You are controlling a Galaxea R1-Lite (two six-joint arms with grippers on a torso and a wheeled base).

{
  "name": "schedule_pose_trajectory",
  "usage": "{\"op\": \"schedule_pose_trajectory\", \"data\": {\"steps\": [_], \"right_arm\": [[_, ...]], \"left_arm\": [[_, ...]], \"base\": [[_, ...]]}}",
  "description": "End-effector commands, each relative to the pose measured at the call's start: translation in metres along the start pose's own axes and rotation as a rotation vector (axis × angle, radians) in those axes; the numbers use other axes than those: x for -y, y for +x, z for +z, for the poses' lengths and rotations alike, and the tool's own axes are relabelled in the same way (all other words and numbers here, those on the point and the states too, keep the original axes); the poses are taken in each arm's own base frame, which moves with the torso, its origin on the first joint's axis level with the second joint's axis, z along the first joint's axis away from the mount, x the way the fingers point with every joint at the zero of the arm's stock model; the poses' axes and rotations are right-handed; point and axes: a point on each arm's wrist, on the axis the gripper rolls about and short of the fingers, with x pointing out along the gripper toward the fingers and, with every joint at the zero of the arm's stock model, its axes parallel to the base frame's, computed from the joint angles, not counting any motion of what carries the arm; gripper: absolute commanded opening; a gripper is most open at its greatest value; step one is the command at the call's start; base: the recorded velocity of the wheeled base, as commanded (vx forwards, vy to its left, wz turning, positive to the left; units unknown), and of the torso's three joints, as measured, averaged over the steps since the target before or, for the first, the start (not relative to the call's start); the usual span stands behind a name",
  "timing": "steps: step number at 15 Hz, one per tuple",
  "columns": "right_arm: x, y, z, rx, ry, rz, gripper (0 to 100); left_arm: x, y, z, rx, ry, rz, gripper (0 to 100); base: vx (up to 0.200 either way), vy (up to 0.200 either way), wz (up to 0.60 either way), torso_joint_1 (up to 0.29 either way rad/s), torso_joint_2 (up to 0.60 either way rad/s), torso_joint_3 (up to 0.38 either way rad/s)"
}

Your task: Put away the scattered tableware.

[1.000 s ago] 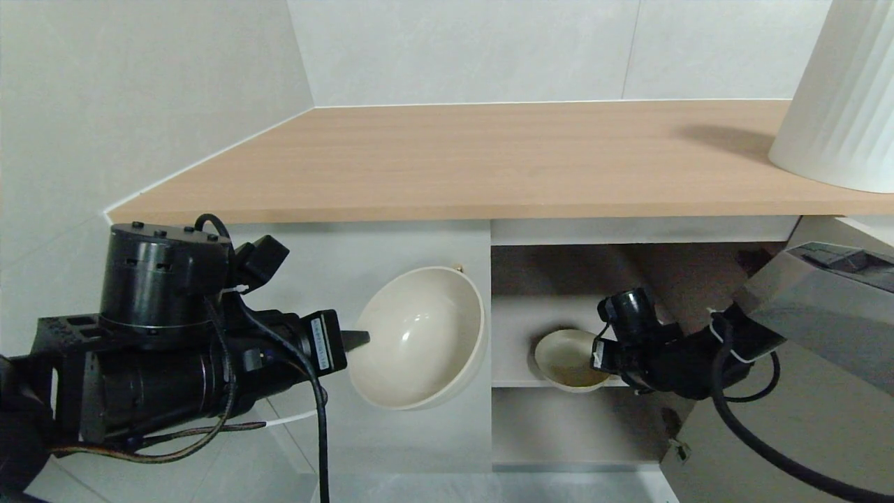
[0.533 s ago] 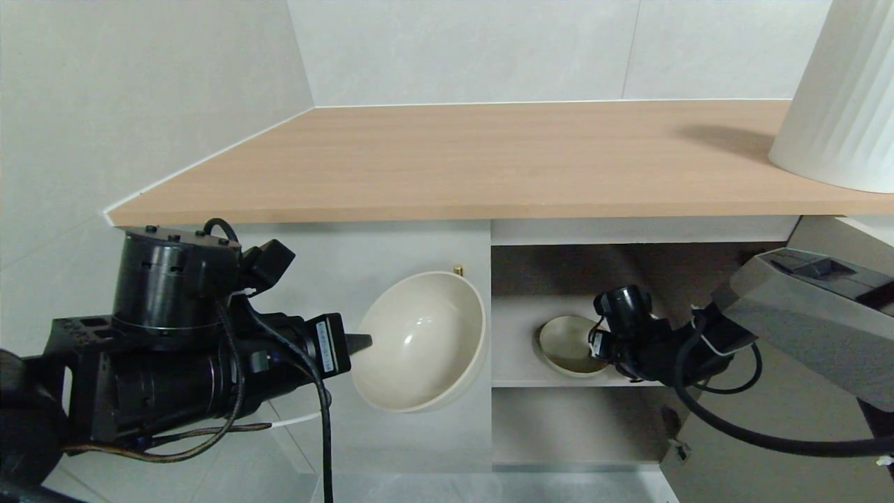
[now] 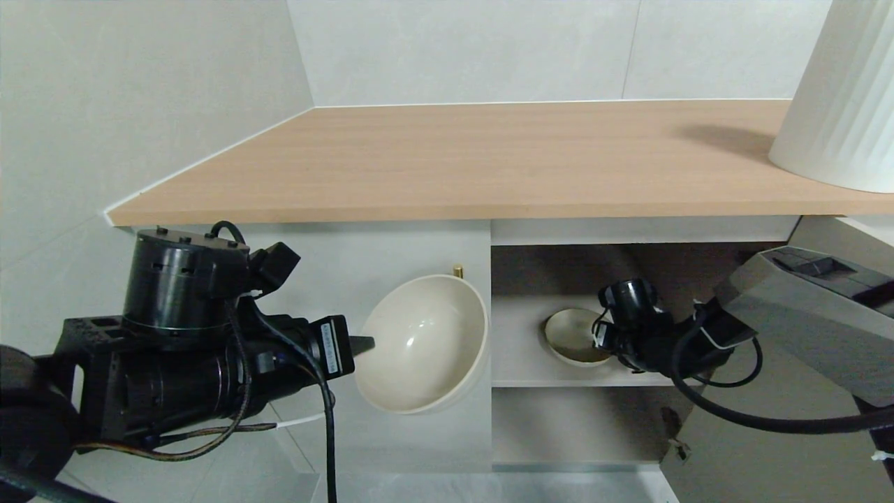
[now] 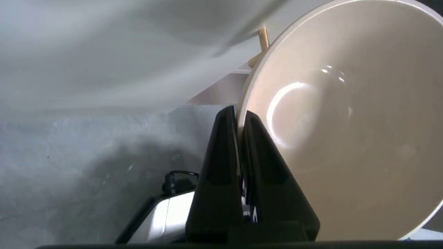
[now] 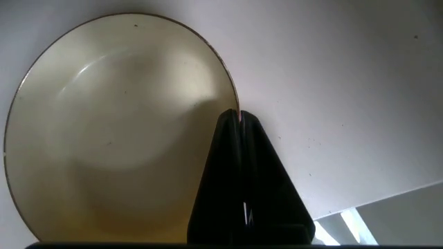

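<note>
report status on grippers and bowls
Left gripper shut on large bowl rim. Right gripper shut on small dish at cabinet shelf. Closed door directly behind large bowl.

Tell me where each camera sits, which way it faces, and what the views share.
Head view: on the head, facing forward and down at the countertop and open cabinet; both arms show, left hand shut on the large bowl, right hand shut on the small dish.
Left wrist view: on the left wrist, facing along its hand into the large bowl.
Right wrist view: on the right wrist, facing along its hand at the small dish.
Shared: head and left wrist show the large bowl; head and right wrist, the small dish.
</note>
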Motion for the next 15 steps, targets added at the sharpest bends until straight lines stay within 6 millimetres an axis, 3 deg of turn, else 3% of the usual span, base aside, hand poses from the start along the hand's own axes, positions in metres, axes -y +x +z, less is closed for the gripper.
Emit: {"op": "schedule_pose_trajectory", "data": {"steps": [1, 2, 3, 6, 8, 11, 15], "right_arm": [[-0.001, 0.000, 0.001, 0.004, 0.002, 0.003, 0], [-0.001, 0.000, 0.001, 0.004, 0.001, 0.005, 0], [-0.001, 0.000, 0.001, 0.004, 0.002, 0.003, 100], [-0.002, -0.010, 0.008, 0.015, 0.004, 0.014, 100], [-0.001, -0.027, 0.010, 0.015, -0.010, 0.028, 100], [-0.015, -0.075, 0.014, 0.027, -0.058, 0.115, 100], [-0.023, -0.148, 0.011, 0.010, -0.193, 0.297, 100]], "left_arm": [[0.000, 0.002, -0.001, -0.005, 0.001, 0.001, 0], [0.001, 0.002, 0.000, -0.002, 0.001, -0.001, 0], [0.001, 0.002, 0.001, -0.001, 0.001, -0.002, 0], [0.004, 0.009, -0.001, -0.018, 0.007, -0.002, 0], [0.004, 0.016, -0.003, -0.034, 0.010, 0.004, 0], [0.007, 0.020, -0.008, -0.061, 0.019, 0.003, 0], [0.009, 0.031, -0.030, -0.194, 0.104, 0.036, 0]], "base": [[0.000, 0.000, 0.00, 0.000, 0.00, 0.000], [0.000, 0.000, 0.00, 0.000, 0.00, 0.000], [0.000, 0.000, 0.00, 0.000, 0.00, 0.000], [0.000, 0.000, 0.00, 0.000, 0.00, 0.000], [0.000, 0.000, 0.00, 0.000, 0.00, 0.000], [0.000, 0.000, 0.00, 0.000, 0.00, 0.000], [0.000, 0.000, 0.00, 0.000, 0.00, 0.000]]}}
